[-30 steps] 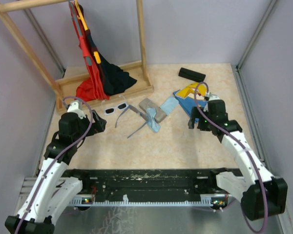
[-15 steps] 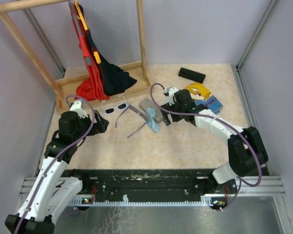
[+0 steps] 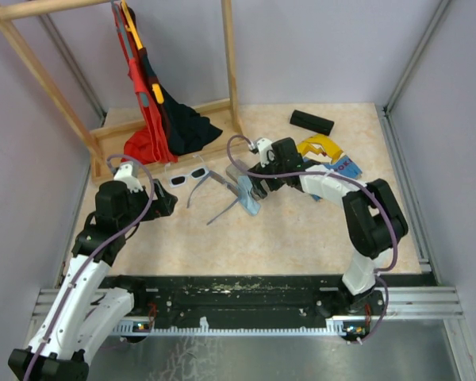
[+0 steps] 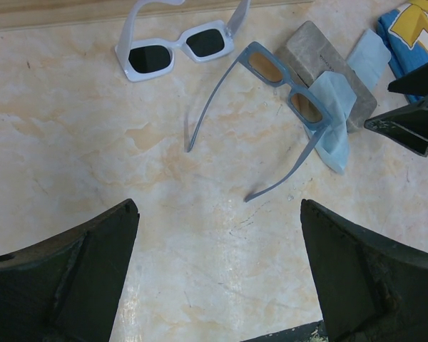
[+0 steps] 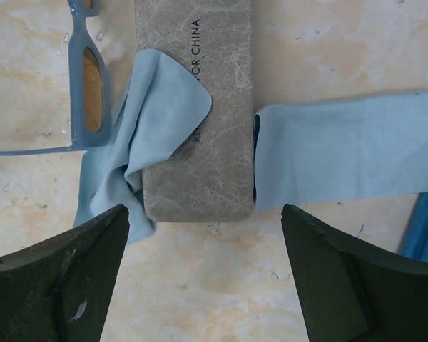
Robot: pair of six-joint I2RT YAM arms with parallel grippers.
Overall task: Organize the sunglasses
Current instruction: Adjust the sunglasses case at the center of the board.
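Reach step: case [image 5: 200,85] is framed by right gripper [image 5: 203,214], jaws spread, empty; left gripper [image 4: 217,210] same. Next: drop + pinch needed, prob.

Bright, even light, soft shadows, all views sharp

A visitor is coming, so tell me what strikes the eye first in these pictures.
The right gripper hangs open over a grey case at mid-table, a light-blue cloth draped across it. Beside it lie the thin grey-blue sunglasses with amber lenses, and left of them the white sunglasses. A wooden rack hung with red and dark clothes stands at the far left.
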